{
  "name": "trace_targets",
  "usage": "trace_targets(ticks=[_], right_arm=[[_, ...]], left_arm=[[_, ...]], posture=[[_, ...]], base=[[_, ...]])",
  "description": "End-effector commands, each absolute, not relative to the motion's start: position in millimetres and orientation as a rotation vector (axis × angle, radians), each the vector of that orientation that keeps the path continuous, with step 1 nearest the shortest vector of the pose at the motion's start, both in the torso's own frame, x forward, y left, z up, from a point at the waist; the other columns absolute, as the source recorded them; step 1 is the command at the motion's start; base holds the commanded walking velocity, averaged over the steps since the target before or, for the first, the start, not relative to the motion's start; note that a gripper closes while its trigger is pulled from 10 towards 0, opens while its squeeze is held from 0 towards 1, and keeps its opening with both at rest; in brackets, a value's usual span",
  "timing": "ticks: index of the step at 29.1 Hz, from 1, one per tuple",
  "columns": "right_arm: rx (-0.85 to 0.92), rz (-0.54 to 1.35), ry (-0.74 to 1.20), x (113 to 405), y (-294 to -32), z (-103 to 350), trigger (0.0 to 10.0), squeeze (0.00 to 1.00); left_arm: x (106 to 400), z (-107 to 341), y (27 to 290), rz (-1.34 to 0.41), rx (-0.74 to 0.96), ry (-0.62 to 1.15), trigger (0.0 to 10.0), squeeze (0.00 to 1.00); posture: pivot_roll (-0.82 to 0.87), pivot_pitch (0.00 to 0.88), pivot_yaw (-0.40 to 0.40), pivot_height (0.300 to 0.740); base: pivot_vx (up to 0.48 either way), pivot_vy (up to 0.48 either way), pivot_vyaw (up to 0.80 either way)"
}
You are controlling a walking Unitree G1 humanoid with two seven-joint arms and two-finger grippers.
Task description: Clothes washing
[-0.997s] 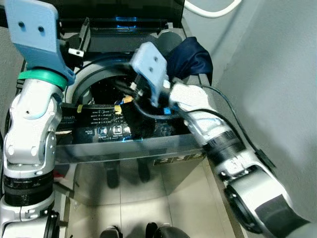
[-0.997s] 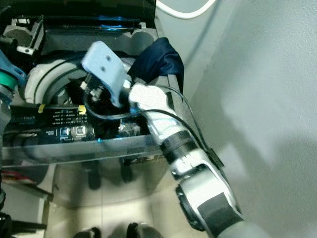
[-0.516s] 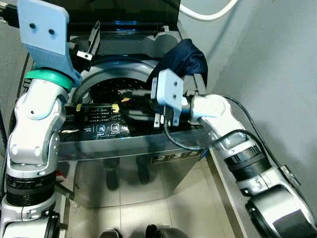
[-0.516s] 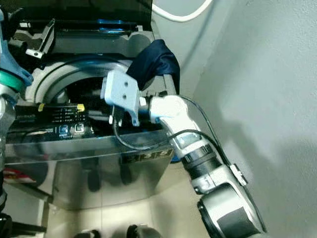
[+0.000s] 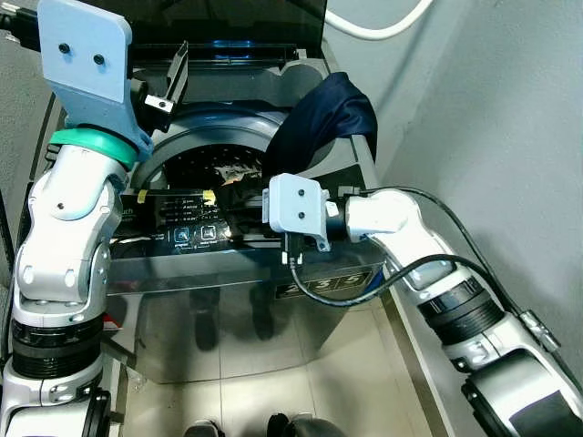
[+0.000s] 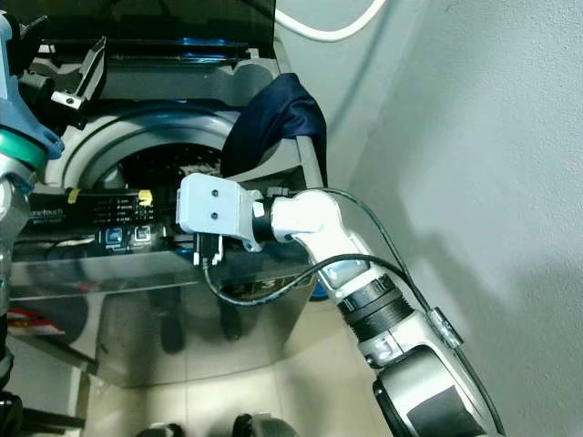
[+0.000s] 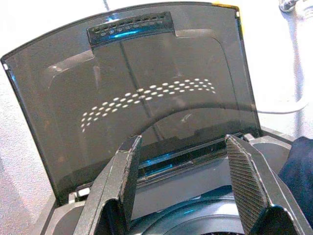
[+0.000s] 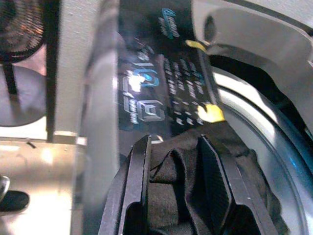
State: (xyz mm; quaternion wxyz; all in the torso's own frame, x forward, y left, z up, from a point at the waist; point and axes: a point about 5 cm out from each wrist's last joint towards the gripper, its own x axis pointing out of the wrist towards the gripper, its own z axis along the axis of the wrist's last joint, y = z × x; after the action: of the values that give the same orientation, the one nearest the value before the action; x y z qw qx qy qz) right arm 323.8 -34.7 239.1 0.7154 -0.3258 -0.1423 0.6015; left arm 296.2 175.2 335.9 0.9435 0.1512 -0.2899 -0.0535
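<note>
The top-loading washing machine (image 5: pixel 246 273) stands before the robot with its dark lid (image 7: pixel 142 93) raised at the far side, and a dark blue garment (image 5: pixel 321 114) hangs over the right far rim of the machine, next to the round drum opening (image 5: pixel 205 168). The right gripper (image 8: pixel 173 196) is at the near edge of the machine, just beside the control panel (image 8: pixel 161 93), and its two black fingers (image 8: pixel 134 191) stand apart around a piece of black cloth (image 8: pixel 171 181), not yet closed on it. The left gripper (image 7: pixel 181 191) is raised at the far left of the machine, in front of the lid, with its jaws wide apart and nothing between them.
</note>
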Motion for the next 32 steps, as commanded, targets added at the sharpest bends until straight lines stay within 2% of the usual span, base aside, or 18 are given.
trace_targets(ticks=[1,8,9,14,15,28,32], right_arm=[[-0.731,1.323,-0.314,325.3,-36.5,240.0,10.0,0.00],[-0.748,1.289,-0.284,332.1,-41.7,236.7,10.0,0.00],[-0.766,1.292,-0.272,332.3,-42.8,234.0,8.1,0.00],[-0.788,1.297,-0.255,333.1,-43.6,229.3,7.9,0.00],[-0.790,1.311,-0.254,331.9,-43.2,228.3,0.0,0.00],[-0.746,1.336,-0.279,329.9,-40.7,230.8,0.0,0.00],[-0.679,1.186,-0.350,342.7,-38.6,246.4,0.0,0.00]], left_arm=[[293.4,338.4,173.0,-0.123,0.308,-0.604,10.0,0.00],[293.1,337.7,173.3,-0.119,0.301,-0.601,10.0,0.00],[293.2,337.7,173.6,-0.119,0.300,-0.601,10.0,0.00],[293.3,337.5,173.9,-0.118,0.297,-0.600,10.0,0.00],[293.3,337.4,174.2,-0.117,0.296,-0.600,10.0,0.00],[293.4,336.8,174.7,-0.115,0.289,-0.601,10.0,0.00],[293.4,336.6,174.4,-0.114,0.288,-0.601,10.0,0.00]], posture=[[0.11,0.113,-0.008,0.740],[0.11,0.114,-0.010,0.740],[0.11,0.114,-0.010,0.740],[0.11,0.113,-0.011,0.740],[0.11,0.113,-0.012,0.740],[0.11,0.100,-0.014,0.740],[0.11,0.097,-0.015,0.740]], base=[[0.000,0.000,0.00],[0.000,0.000,0.00],[0.000,0.000,0.00],[0.000,0.000,0.00],[0.000,0.000,0.00],[0.000,0.000,0.00],[0.000,0.000,0.00]])
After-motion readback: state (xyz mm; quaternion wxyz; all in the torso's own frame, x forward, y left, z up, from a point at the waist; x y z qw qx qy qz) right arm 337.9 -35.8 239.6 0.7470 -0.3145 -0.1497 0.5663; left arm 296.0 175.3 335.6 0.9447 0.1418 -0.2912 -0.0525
